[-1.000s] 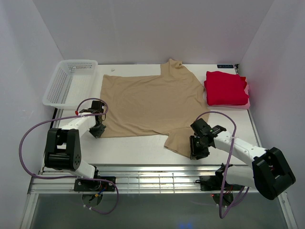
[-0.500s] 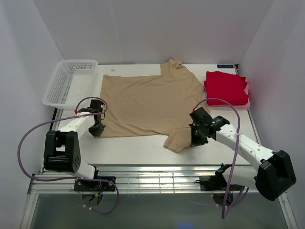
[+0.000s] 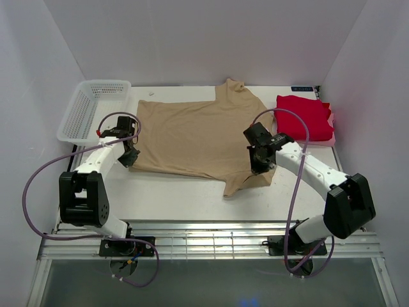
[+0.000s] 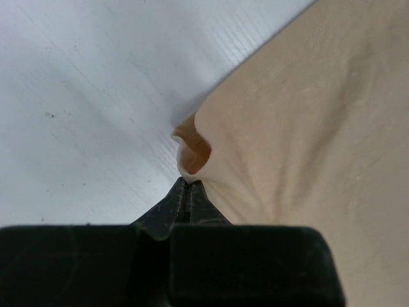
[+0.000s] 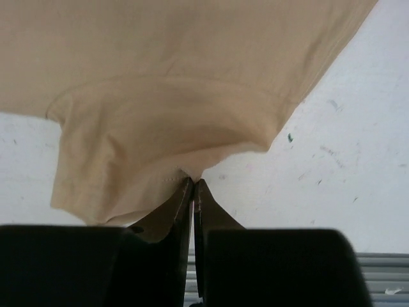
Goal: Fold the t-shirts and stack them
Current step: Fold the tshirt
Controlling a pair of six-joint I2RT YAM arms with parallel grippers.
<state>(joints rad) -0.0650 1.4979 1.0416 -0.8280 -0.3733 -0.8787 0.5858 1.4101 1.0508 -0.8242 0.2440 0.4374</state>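
I see the tan t-shirt (image 3: 192, 131) spread mostly flat across the middle of the white surface (image 3: 179, 198). One sleeve points to the far wall and the other hangs toward the near edge. The red t-shirt (image 3: 302, 118) sits folded at the far right, apart from the tan one. The white mesh basket (image 3: 89, 110) is at the far left.

A second ago the tan shirt's near hem lay closer to the arm bases. Both near corners are now drawn away from them. The right fingers (image 3: 260, 167), then half spread beside the near sleeve, have closed and moved toward the far wall.

The left fingers (image 4: 176, 201) are pressed together on the shirt's near left corner, and the cloth curls just above their tips. The right fingers pinch the tan cloth at the near sleeve's outer end. The left arm reaches forward along the left side. The right arm stretches diagonally inward from its base.
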